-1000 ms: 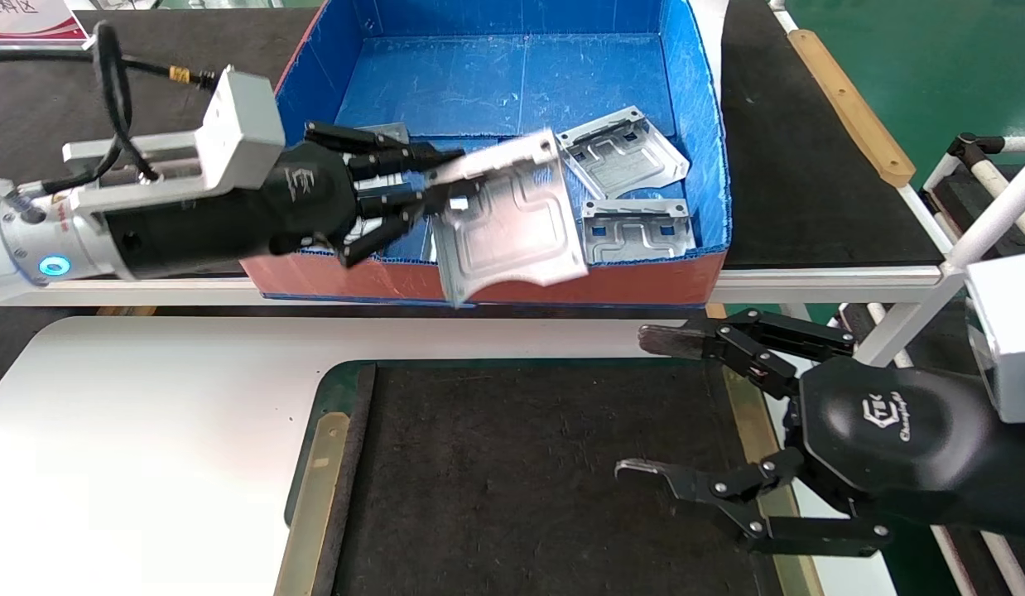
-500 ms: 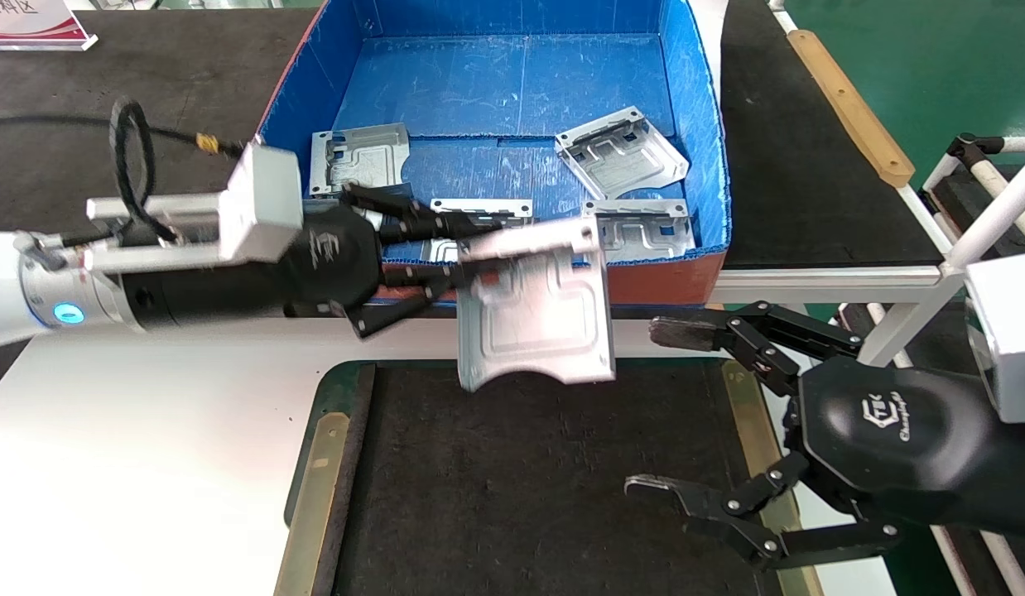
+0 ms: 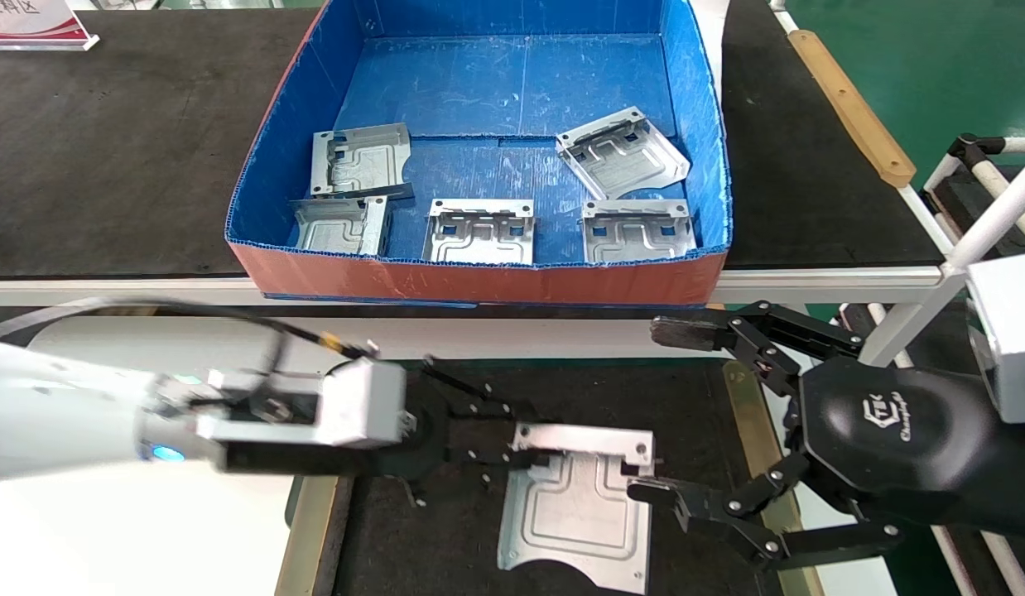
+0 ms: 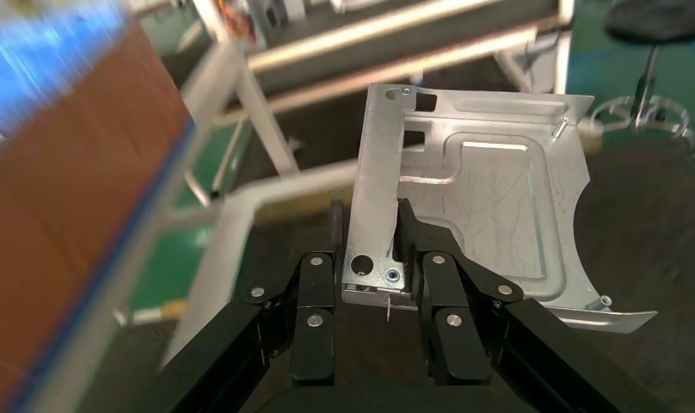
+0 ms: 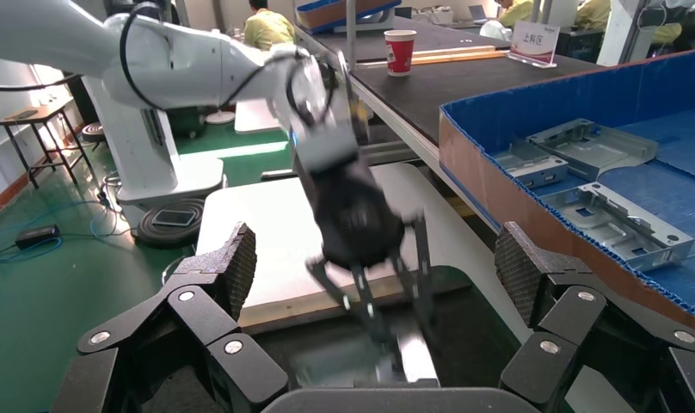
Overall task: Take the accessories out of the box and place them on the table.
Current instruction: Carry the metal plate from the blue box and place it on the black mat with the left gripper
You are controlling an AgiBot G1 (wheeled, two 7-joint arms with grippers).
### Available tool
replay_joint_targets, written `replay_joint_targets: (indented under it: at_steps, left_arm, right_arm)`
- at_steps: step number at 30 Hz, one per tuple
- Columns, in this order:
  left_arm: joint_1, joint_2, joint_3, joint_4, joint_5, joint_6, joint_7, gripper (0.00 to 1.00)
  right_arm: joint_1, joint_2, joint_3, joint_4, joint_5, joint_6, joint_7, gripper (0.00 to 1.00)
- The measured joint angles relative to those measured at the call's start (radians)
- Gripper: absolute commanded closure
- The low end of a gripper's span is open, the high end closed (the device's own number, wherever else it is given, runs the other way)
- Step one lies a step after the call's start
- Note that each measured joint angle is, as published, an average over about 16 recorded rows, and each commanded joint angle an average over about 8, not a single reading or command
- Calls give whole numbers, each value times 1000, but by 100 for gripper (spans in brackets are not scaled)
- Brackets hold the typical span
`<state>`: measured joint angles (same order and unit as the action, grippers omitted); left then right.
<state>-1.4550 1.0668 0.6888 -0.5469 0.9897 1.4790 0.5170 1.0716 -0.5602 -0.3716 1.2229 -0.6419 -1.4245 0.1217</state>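
My left gripper [image 3: 512,447] is shut on the bent flange of one silver accessory plate [image 3: 575,513], holding it low over the dark mat [image 3: 562,389] of the white table [image 3: 107,538]; I cannot tell whether it touches. The left wrist view shows the jaws [image 4: 374,249] clamped on that plate's flange [image 4: 490,198]. Several more plates [image 3: 479,232] lie in the blue box [image 3: 479,283]. My right gripper [image 3: 661,411] is open and empty at the mat's right side, its near finger close to the held plate. It also shows in the right wrist view [image 5: 376,267].
The box stands on a long black-topped bench [image 3: 107,165]. Brass-coloured strips [image 3: 310,505] flank the mat. A white pipe frame [image 3: 976,232] stands at the right. A red paper cup [image 5: 400,52] sits farther off on the bench.
My left gripper has carried the plate out of the box, over its front wall, and down toward me to the mat. The right gripper has barely moved.
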Motion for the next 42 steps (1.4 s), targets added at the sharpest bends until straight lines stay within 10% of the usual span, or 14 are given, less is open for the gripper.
replay_joint_targets:
  at_steps: [20, 42]
  left_arm:
    - [106, 285, 68, 164, 56, -469, 148, 100]
    - [92, 308, 394, -33, -155, -779, 27, 100]
  right_arm:
    - [0, 0, 0, 0, 0, 0, 0, 0]
    - [0, 0, 0, 0, 0, 0, 0, 0]
